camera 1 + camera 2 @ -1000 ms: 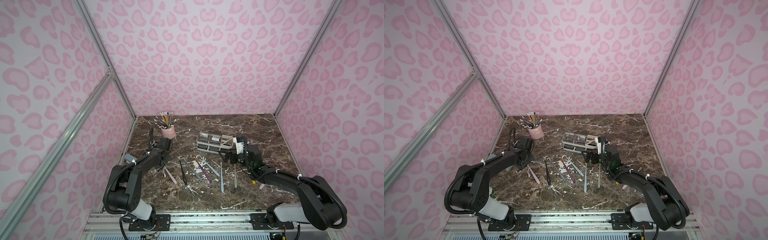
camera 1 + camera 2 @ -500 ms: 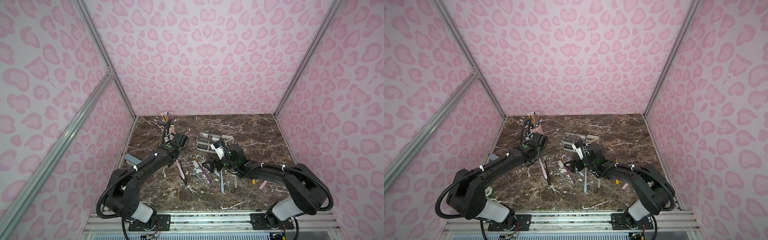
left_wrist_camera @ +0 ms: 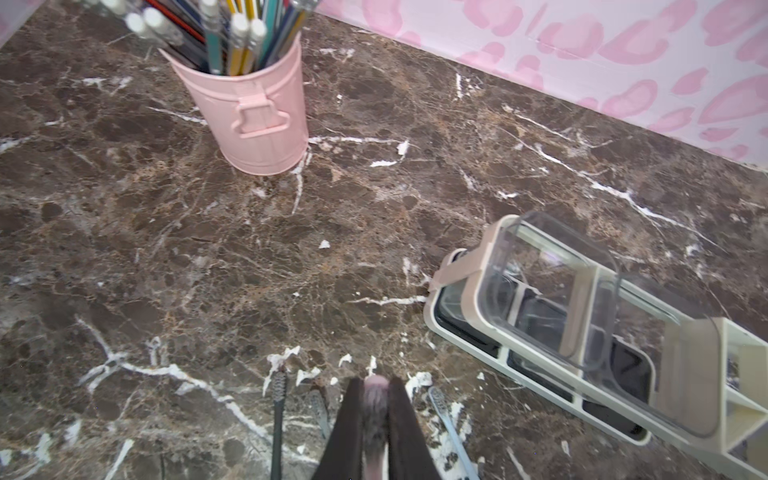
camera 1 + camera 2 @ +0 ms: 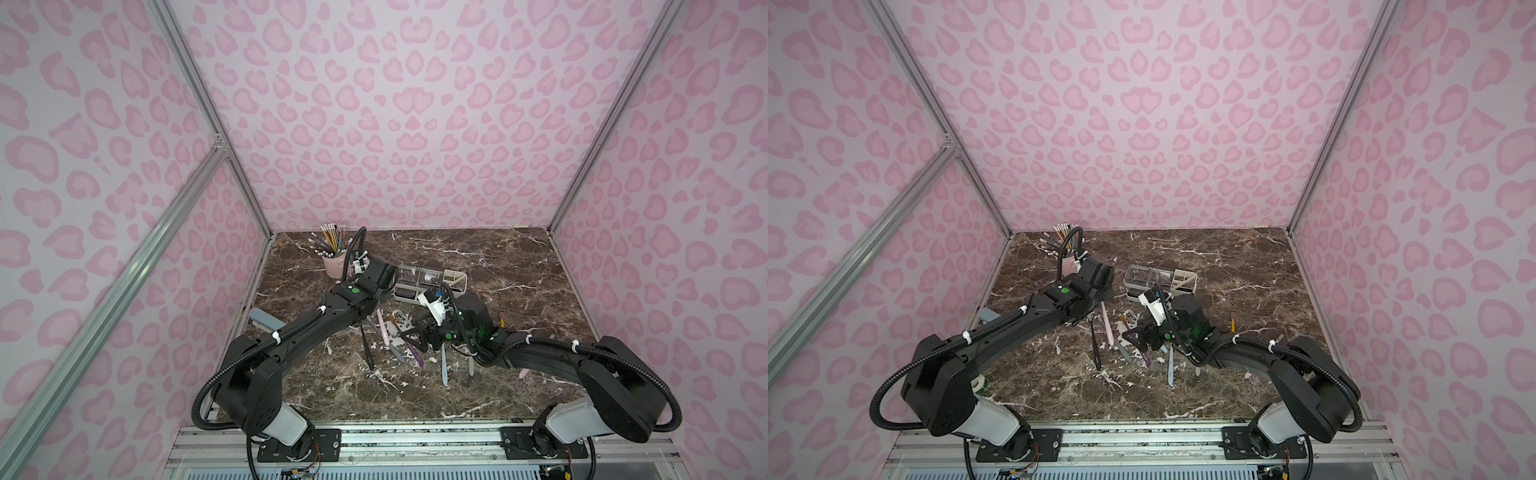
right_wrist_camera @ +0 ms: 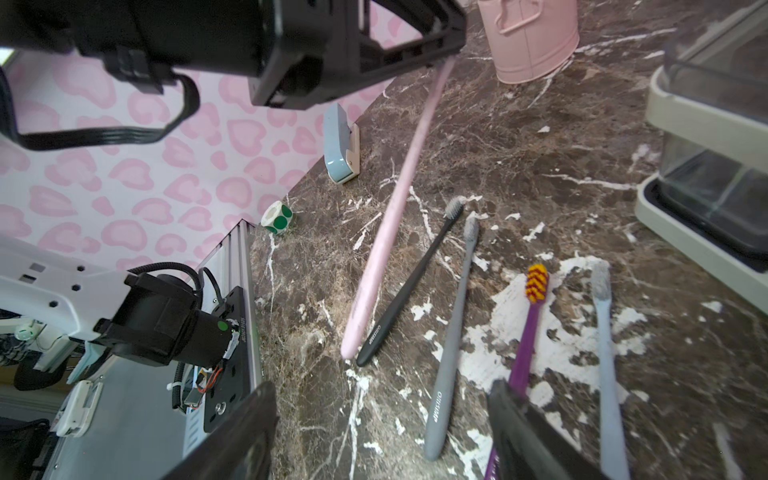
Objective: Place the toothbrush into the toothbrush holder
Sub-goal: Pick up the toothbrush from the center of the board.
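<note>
My left gripper [image 3: 376, 384] is shut on the head end of a pink toothbrush [image 5: 399, 199], which hangs slanted with its handle end near the tabletop. In both top views the toothbrush [image 4: 381, 328] [image 4: 1105, 320] shows below the left gripper [image 4: 370, 307], left of the toothbrush holder [image 4: 453, 276] [image 4: 1183, 274] [image 3: 540, 332]. My right gripper [image 5: 374, 440] [image 4: 424, 336] is open, well above the loose toothbrushes. A grey toothbrush [image 5: 453, 332] lies below, between its fingers and a purple toothbrush [image 5: 528, 328] runs below one finger.
A pink pencil cup [image 4: 334, 264] [image 3: 253, 120] stands back left. Black [image 5: 409, 286] and light blue [image 5: 604, 353] toothbrushes lie on the marble. A blue stapler [image 5: 340, 153] and a green sticker roll [image 5: 277, 216] sit by the left wall.
My left arm has carried the pink toothbrush right and back, toward the holder. My right arm has swung left over the loose toothbrushes, and its jaws have narrowed a little.
</note>
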